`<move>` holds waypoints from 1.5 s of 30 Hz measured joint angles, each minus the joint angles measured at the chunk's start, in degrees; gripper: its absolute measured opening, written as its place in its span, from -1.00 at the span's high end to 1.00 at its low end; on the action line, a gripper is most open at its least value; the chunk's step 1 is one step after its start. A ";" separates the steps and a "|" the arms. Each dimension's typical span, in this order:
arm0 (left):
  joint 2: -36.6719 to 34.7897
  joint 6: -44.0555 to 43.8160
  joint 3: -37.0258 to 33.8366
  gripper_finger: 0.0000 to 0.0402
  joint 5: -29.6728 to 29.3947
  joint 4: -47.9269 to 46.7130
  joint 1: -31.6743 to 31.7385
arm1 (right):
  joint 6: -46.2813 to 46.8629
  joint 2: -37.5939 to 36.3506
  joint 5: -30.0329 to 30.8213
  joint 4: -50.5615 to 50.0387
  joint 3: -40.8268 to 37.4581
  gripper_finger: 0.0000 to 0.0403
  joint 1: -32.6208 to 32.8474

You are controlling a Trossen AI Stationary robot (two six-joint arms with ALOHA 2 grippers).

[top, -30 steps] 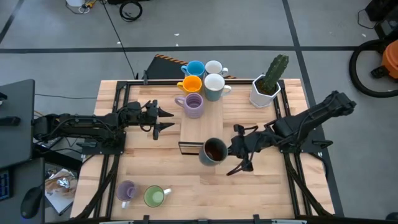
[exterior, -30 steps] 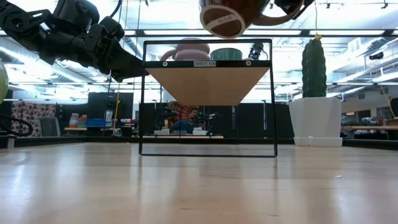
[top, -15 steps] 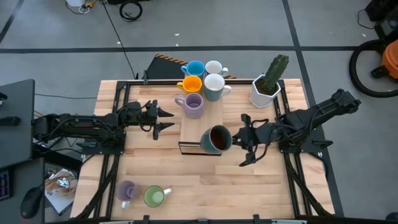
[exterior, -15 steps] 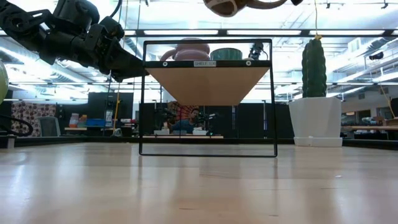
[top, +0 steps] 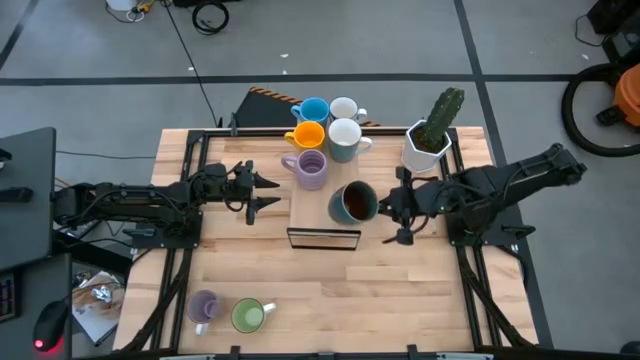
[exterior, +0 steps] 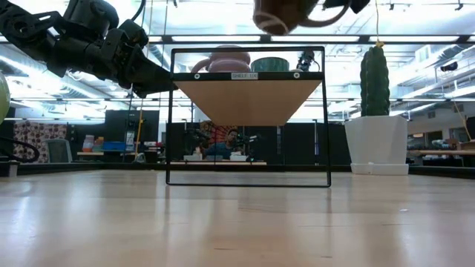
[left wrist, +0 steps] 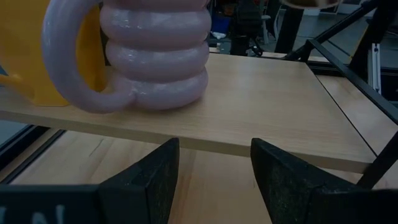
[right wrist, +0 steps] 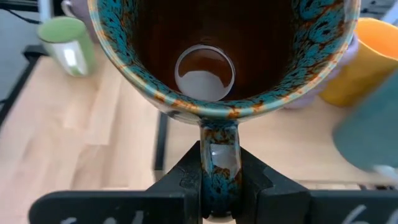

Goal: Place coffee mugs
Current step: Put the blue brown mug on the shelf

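Note:
My right gripper (top: 385, 205) is shut on a dark brown mug (top: 352, 203) with a teal speckled rim, above the right part of a raised wooden shelf (top: 312, 218). On the shelf's far half stand a lavender mug (top: 311, 168), an orange mug (top: 307, 135), a light blue mug (top: 313, 110) and two white mugs (top: 343, 108) (top: 344, 138). A second lavender mug (top: 203, 306) and a green mug (top: 248, 316) stand on the table near its near edge. My left gripper (top: 262, 190) waits open, just left of the shelf. My right gripper pinches the dark brown mug's handle (right wrist: 217, 158) between its two fingers, coming slanted downward from the table's right side. The mug (exterior: 280, 13) is lifted clear above the shelf board, mouth upward.
A white hexagonal pot with a green cactus (top: 430, 135) stands on the table right of the shelf, close to my right arm. The shelf's black frame (exterior: 249, 182) stands on the table. The near half of the shelf board is bare, as is the table in front of it.
My right gripper has carried the dark brown mug from over the shelf's near edge toward the table's far edge, and the mug now hangs over the shelf board. It stayed shut on the handle. The left arm kept still.

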 joint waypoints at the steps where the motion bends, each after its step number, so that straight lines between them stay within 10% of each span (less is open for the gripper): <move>1: 0.00 0.00 0.00 -0.02 0.00 0.00 0.00 | -0.21 -0.16 -0.01 -0.43 -0.01 0.73 -0.61; 45: 0.00 1.00 0.00 -0.02 0.00 0.01 0.01 | -17.30 6.39 -21.73 -4.00 0.03 0.73 -31.69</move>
